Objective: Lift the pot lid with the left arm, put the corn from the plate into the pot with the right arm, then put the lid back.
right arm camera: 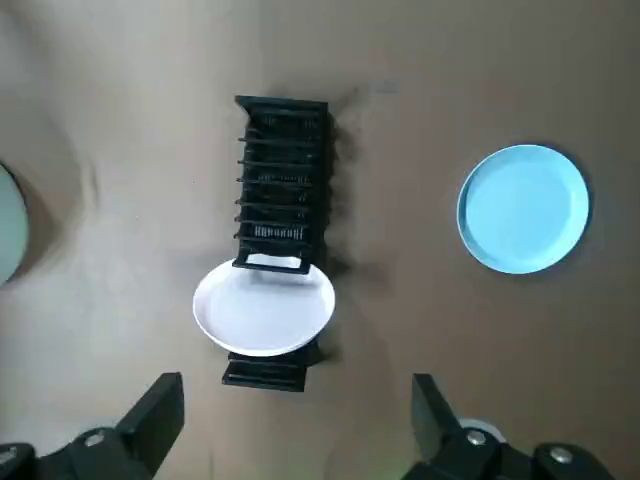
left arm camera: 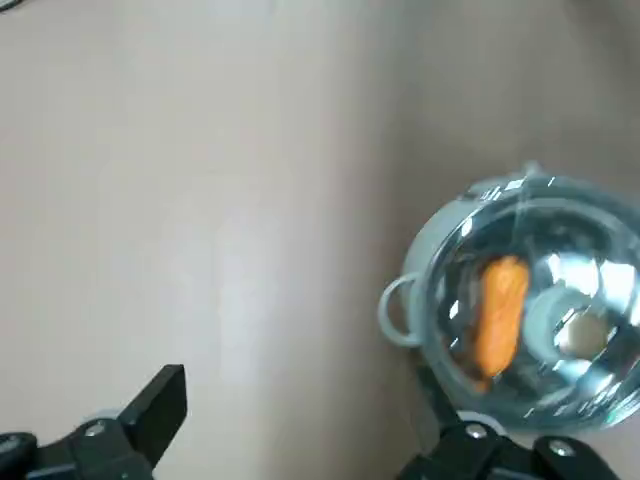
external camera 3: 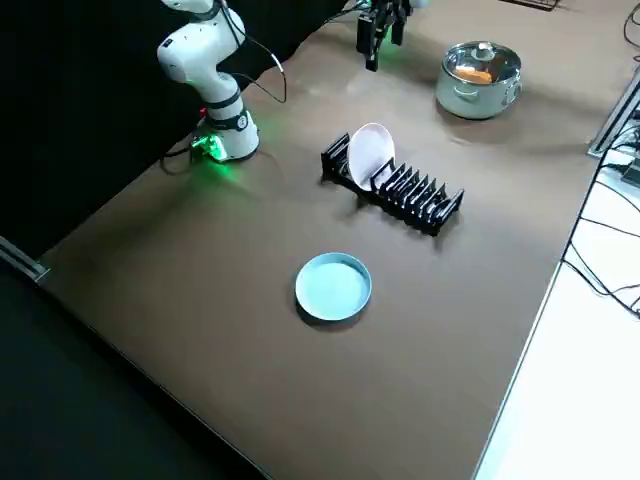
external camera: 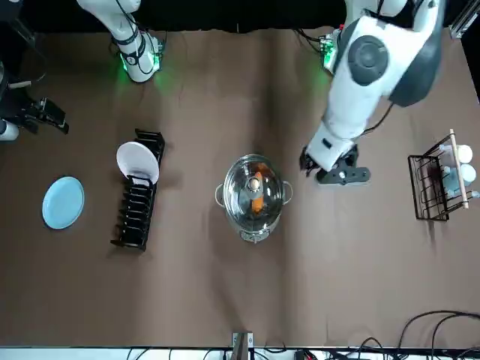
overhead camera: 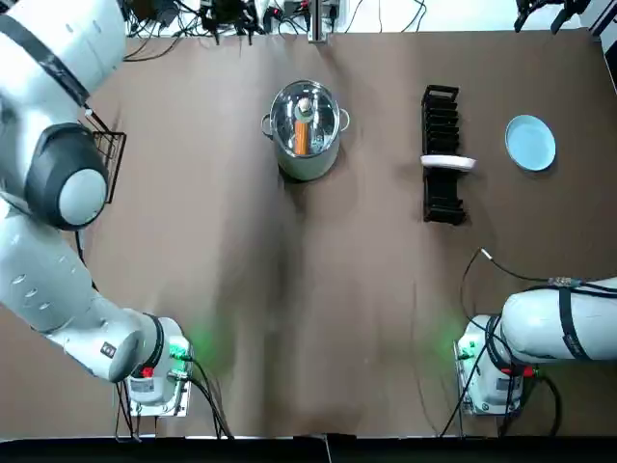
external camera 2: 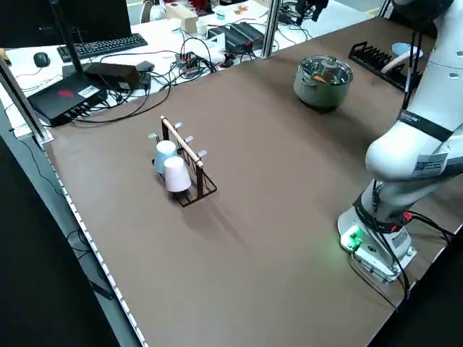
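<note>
The steel pot (overhead camera: 305,130) stands at the far middle of the table with its glass lid (external camera: 255,187) on it. An orange corn cob (left arm camera: 497,315) lies inside, seen through the glass. The blue plate (overhead camera: 530,143) at the far right is bare. My left gripper (external camera: 330,166) hovers open beside the pot on the robot's left, holding nothing; the left wrist view shows its gripper (left arm camera: 300,420) with the pot (left arm camera: 520,300) off to one side. My right gripper (right arm camera: 295,420) is open and high above the dish rack (right arm camera: 282,170), with the blue plate (right arm camera: 523,208) beside it.
A black dish rack (overhead camera: 442,183) holding one white plate (overhead camera: 447,162) stands between pot and blue plate. A wire cup rack (external camera 2: 181,163) with two cups sits at the table's left side. Cables and desk equipment lie beyond the far edge.
</note>
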You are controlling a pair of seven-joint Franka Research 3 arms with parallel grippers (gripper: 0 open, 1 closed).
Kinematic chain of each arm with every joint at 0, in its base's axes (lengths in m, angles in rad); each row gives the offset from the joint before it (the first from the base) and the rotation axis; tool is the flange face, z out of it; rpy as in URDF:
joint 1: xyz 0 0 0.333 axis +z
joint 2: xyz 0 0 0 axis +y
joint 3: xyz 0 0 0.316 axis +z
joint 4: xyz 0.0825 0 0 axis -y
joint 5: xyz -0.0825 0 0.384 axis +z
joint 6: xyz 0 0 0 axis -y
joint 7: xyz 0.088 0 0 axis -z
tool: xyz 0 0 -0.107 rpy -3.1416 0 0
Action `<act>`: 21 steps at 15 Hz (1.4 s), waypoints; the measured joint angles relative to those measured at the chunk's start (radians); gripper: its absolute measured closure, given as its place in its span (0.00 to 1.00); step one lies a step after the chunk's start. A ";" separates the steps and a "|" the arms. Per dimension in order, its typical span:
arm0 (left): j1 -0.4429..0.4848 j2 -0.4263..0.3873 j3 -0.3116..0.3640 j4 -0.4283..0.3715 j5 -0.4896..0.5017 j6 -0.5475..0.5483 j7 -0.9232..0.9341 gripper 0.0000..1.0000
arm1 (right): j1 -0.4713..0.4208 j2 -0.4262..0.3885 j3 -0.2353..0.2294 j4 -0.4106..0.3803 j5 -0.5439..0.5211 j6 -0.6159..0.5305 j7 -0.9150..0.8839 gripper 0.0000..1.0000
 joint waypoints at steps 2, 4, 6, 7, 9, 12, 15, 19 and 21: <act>0.031 -0.028 -0.001 -0.001 -0.007 -0.068 0.101 0.00 | -0.001 -0.005 -0.003 -0.003 -0.003 0.000 -0.018 0.00; 0.055 -0.047 -0.001 -0.002 -0.007 -0.095 0.162 0.00 | -0.010 -0.009 -0.008 -0.004 -0.003 -0.001 -0.035 0.00; 0.079 -0.060 -0.002 -0.003 -0.007 -0.127 0.211 0.00 | -0.021 -0.010 -0.012 -0.008 -0.002 -0.002 -0.048 0.00; 0.094 -0.068 -0.002 -0.003 -0.007 -0.143 0.236 0.00 | -0.023 -0.010 -0.012 -0.009 -0.002 -0.002 -0.052 0.00; 0.149 -0.089 -0.013 -0.003 -0.019 -0.173 0.287 0.00 | -0.024 -0.010 -0.011 -0.010 -0.002 -0.002 -0.054 0.00; 0.354 -0.154 -0.100 -0.032 -0.062 -0.221 0.393 0.00 | -0.024 -0.011 -0.012 -0.009 -0.003 0.001 -0.054 0.00; 0.432 -0.219 -0.141 -0.105 -0.073 -0.210 0.407 0.00 | -0.024 -0.016 -0.012 0.000 -0.006 0.030 -0.054 0.00; 0.545 -0.244 -0.258 -0.139 -0.075 -0.200 0.404 0.00 | -0.026 -0.021 -0.013 0.003 -0.005 0.092 -0.054 0.00; 0.548 -0.244 -0.261 -0.141 -0.075 -0.198 0.400 0.00 | -0.027 -0.021 -0.014 0.003 -0.005 0.106 -0.054 0.00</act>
